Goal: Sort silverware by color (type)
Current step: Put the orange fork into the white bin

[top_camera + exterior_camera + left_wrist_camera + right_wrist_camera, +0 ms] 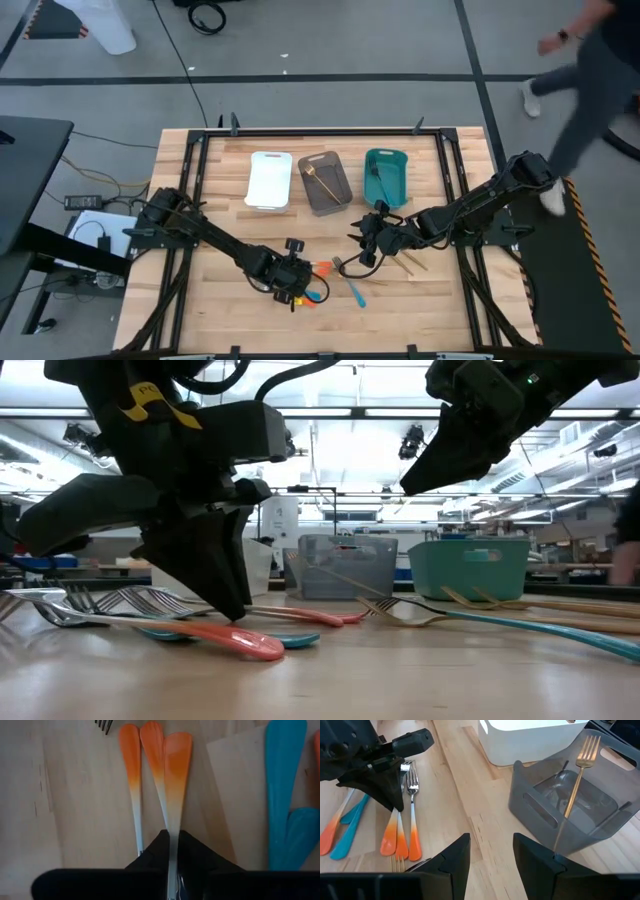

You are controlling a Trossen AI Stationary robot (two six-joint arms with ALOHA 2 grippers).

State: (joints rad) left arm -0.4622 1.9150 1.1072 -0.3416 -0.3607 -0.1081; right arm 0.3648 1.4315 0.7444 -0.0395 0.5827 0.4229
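Three orange-handled utensils [165, 760] lie side by side on the table, with teal-handled ones [285, 795] next to them. My left gripper [297, 281] points down at the orange group and is shut on one of them. My right gripper [490, 852] is open, raised above the table near the teal bin [386, 178], and touches nothing. A gold fork [577, 780] leans against the wall of the grey bin [325, 183]. More gold utensils [405, 262] lie flat below my right gripper. A teal-handled piece [376, 180] rests inside the teal bin. My left gripper pinches one orange-handled utensil between its two fingers at the pale neck [172, 837], between handle and metal head. The fingers [225, 585] come from above, pointing down, and lie across the utensil. The orange handle end [177, 755] lies flat on the table.
A white bin [270, 180] stands to the left of the grey one along the table's far side. Fork heads [120, 600] and a salmon handle [230, 640] lie near the table's front. A person [590, 60] walks past beyond the table's far right corner.
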